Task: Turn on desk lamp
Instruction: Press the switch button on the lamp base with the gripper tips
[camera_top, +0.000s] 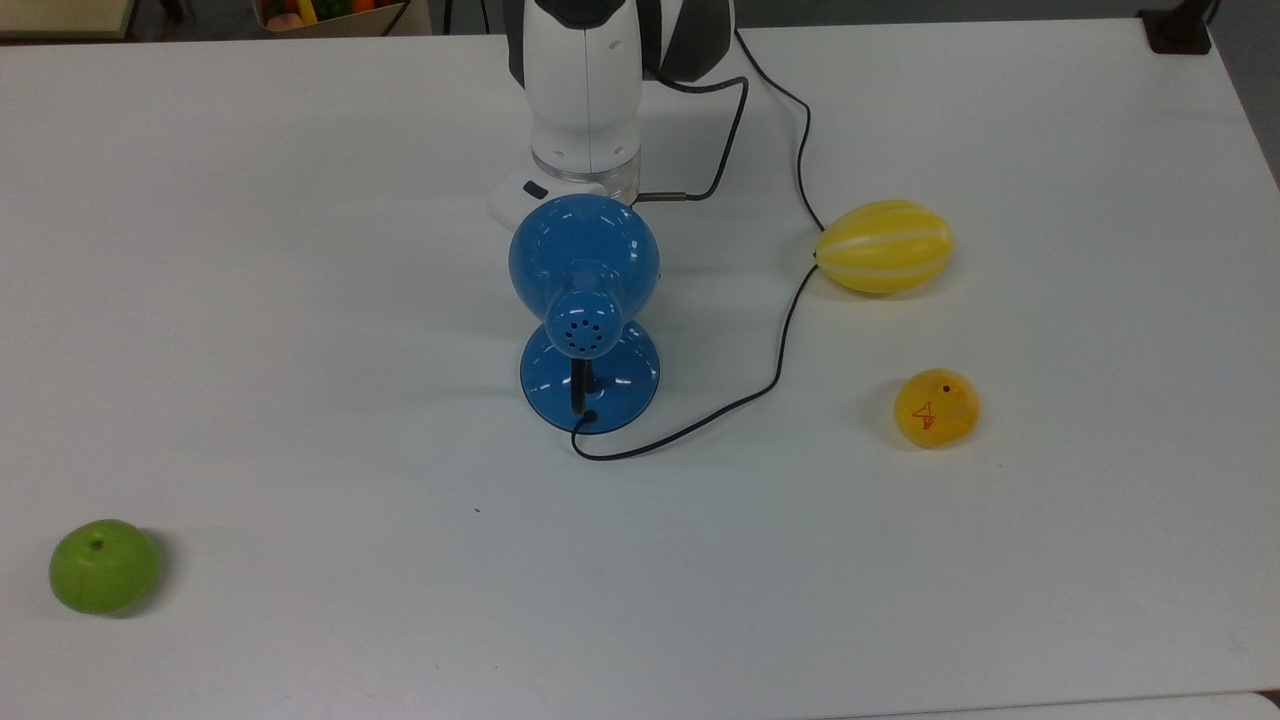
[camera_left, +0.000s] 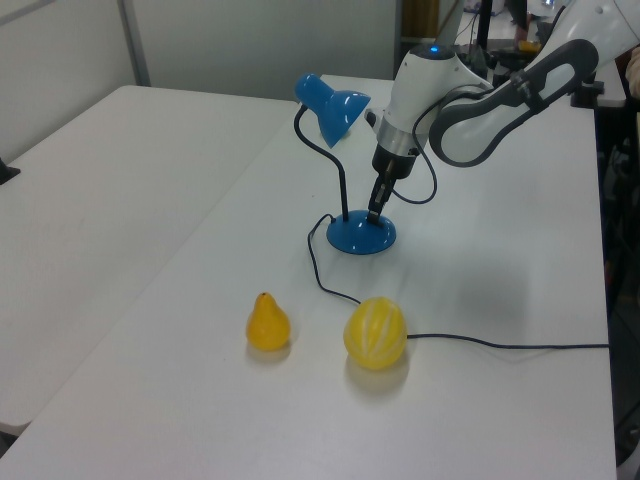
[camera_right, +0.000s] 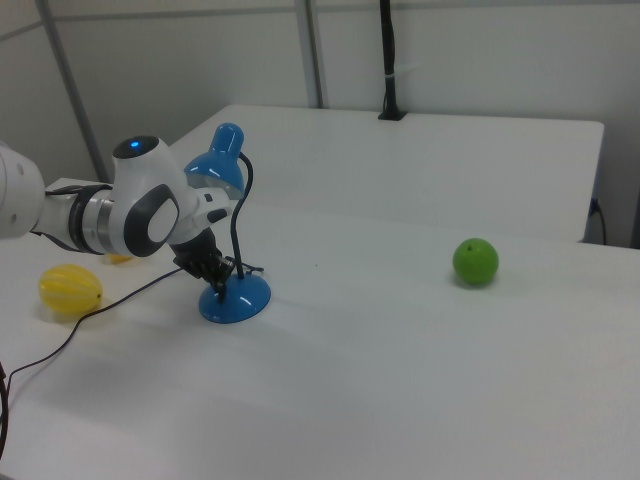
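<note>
Pressing the glossy desk lamp (camera_left: 361, 235) on its round base, closed fingers (camera_left: 374, 212) point down.

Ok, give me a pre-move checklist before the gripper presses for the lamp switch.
1. Gripper sits down at the desk lamp's base in the left view: ok.
2. Desk lamp stands upright on the table: ok.
3. Lamp lit: cannot tell; no glow on the table under the shade.
4. Cord trails off clear of the gripper, touching the yellow melon: ok.
5. Yellow pear and green apple lie well away from the base: ok.
6. Switch position under the fingertips: cannot tell.
</note>
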